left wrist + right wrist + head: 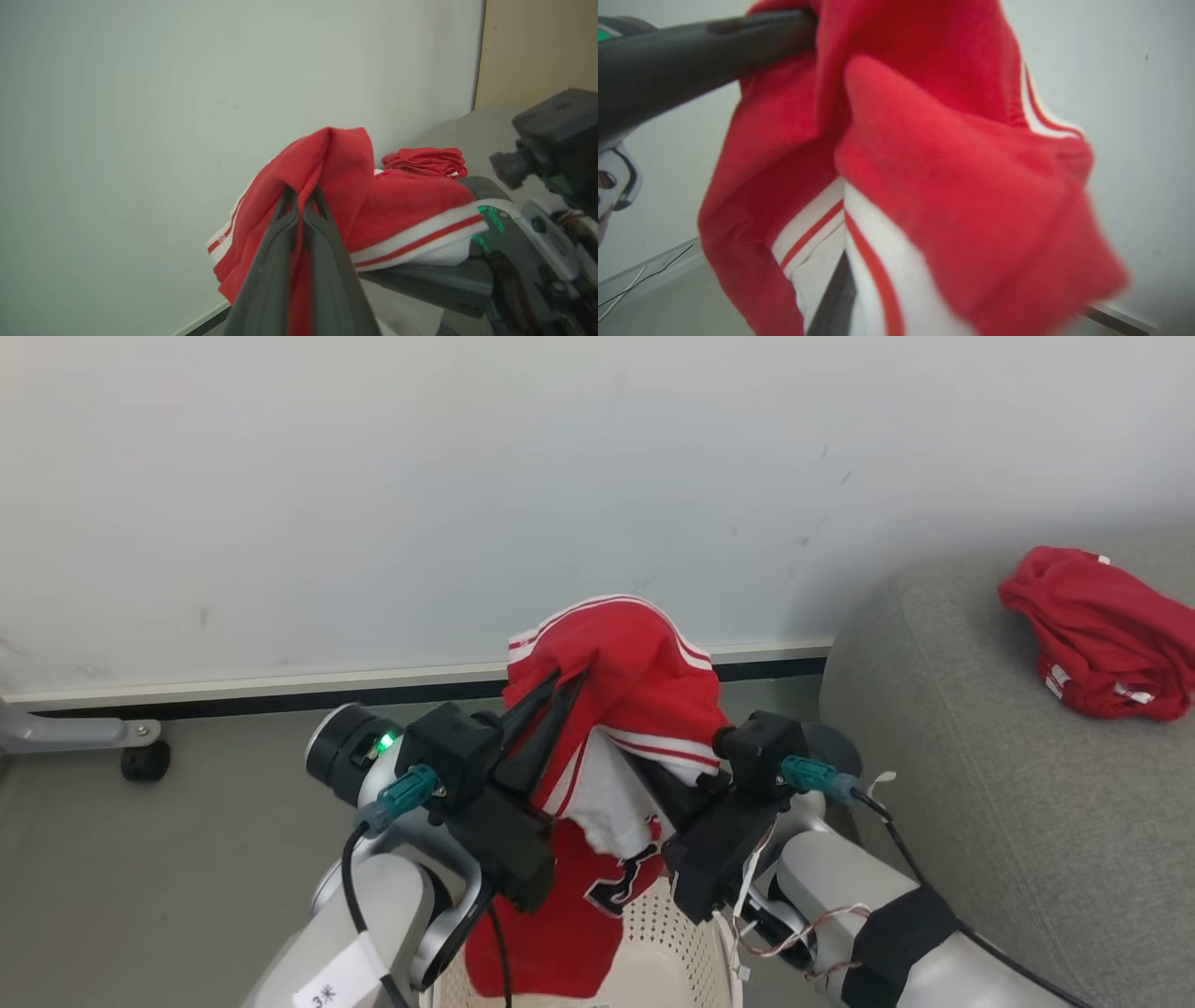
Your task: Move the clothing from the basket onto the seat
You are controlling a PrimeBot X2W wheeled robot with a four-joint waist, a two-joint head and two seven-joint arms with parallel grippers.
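Left pincer (pixel 569 677) clamps clothing (pixel 644 653); grey seat (pixel 980 709), white wall (pixel 467 476).

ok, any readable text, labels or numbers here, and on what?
"3米": white sticker on the left forearm, partly cut off by the picture's edge.
Black print on the held red jersey: folded, unreadable.
White tags on the red garment on the seat: too small to read.

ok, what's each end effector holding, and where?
Left end effector pinches a top fold of the red jersey; right end effector is under the fabric, grip unclear.
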